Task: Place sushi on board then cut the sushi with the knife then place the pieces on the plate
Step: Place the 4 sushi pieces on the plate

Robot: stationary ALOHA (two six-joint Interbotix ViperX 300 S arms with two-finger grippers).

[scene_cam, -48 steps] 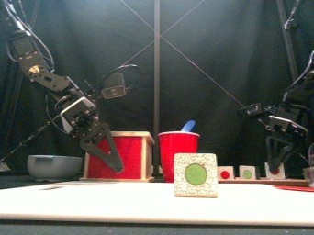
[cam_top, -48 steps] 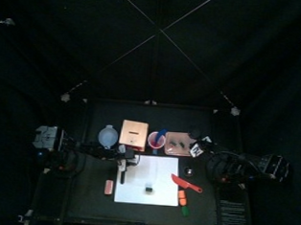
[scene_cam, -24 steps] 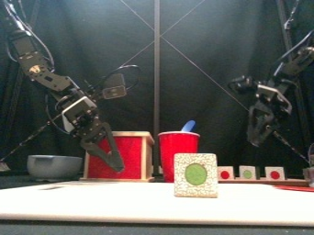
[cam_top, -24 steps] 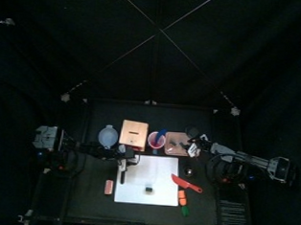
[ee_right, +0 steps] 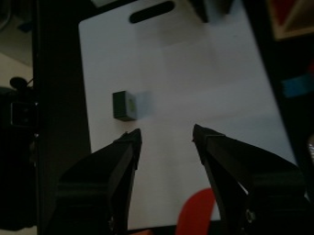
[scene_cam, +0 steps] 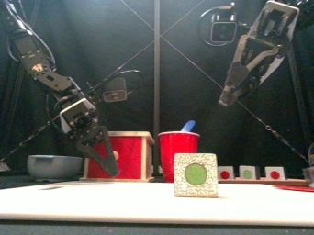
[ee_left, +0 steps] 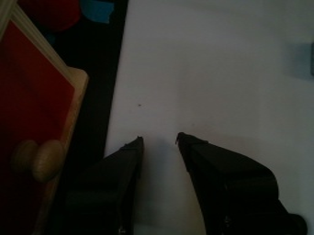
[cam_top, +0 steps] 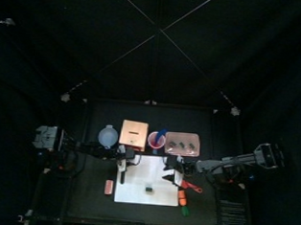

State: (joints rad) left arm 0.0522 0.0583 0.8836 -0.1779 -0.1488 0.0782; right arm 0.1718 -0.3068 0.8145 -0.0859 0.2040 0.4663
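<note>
Upright pale speckled sushi [scene_cam: 196, 174], green oval centre

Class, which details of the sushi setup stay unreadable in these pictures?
Front view: sushi shows one face; depth hidden.
Right wrist view: red knife cut off by the edge.
Front view: blue knife mostly inside the red cup.
Top view: sushi too small to count blocks.

Dim overall; the white board [cam_top: 143, 179] glows brightest; 2 wrist views look blurred.
</note>
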